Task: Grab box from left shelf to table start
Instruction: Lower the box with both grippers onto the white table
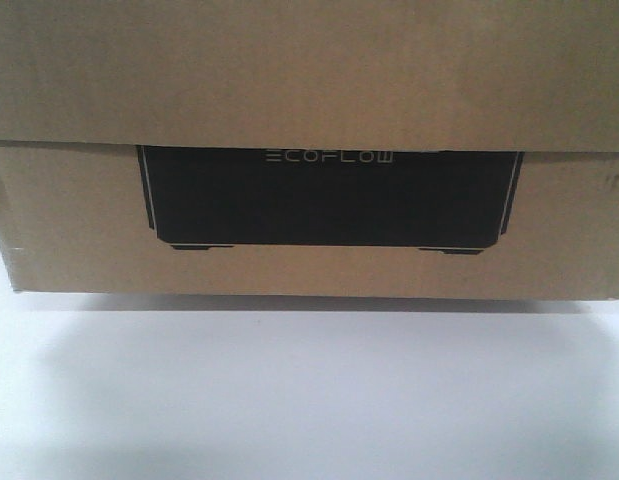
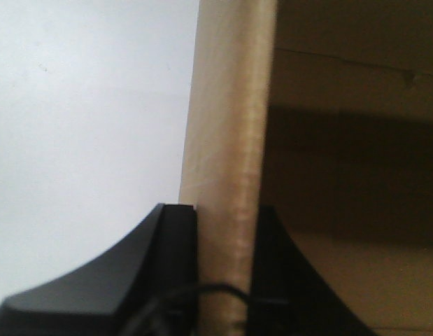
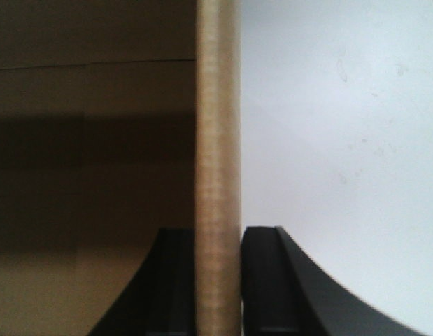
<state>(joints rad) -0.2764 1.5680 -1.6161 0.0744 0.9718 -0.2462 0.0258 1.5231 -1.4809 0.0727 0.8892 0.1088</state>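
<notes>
Both pincers, L [image 2: 226, 280] & R [image 3: 217, 280], clamp box [image 1: 309, 70] walls; box just above table [image 1: 309, 400].

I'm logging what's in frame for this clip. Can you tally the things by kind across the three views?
Cardboard box: 1, the box, brown with a black ECOFLOW panel
White surface: 1, the table under and beside the box
Robot hands: 2, the left hand and the right hand, each with a black finger on either side of a box wall
Total: 4
</notes>
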